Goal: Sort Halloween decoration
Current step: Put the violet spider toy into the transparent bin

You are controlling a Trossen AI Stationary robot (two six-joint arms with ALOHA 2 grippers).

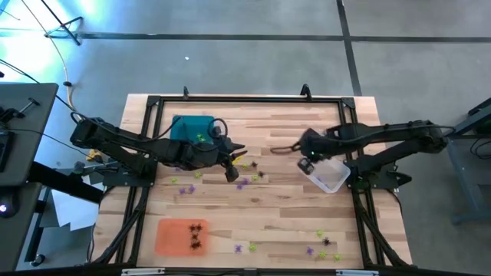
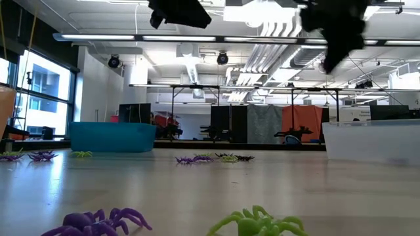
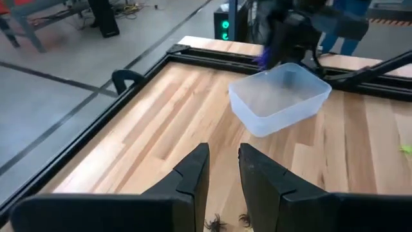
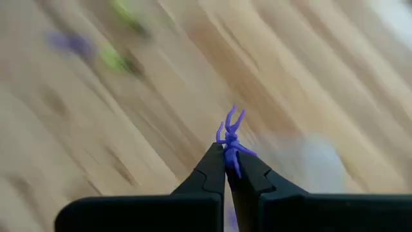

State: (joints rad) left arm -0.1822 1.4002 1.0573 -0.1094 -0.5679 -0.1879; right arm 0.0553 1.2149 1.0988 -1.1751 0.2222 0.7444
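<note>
Right hand pinching purple spider above wooden table.

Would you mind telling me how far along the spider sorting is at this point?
Partly done. Some black spiders already lie in the orange tray, and green ones in the teal tray. In hand: the right gripper pinches a purple spider near the clear tray. The left gripper is open and empty. Many spiders remain loose on the table.
</note>
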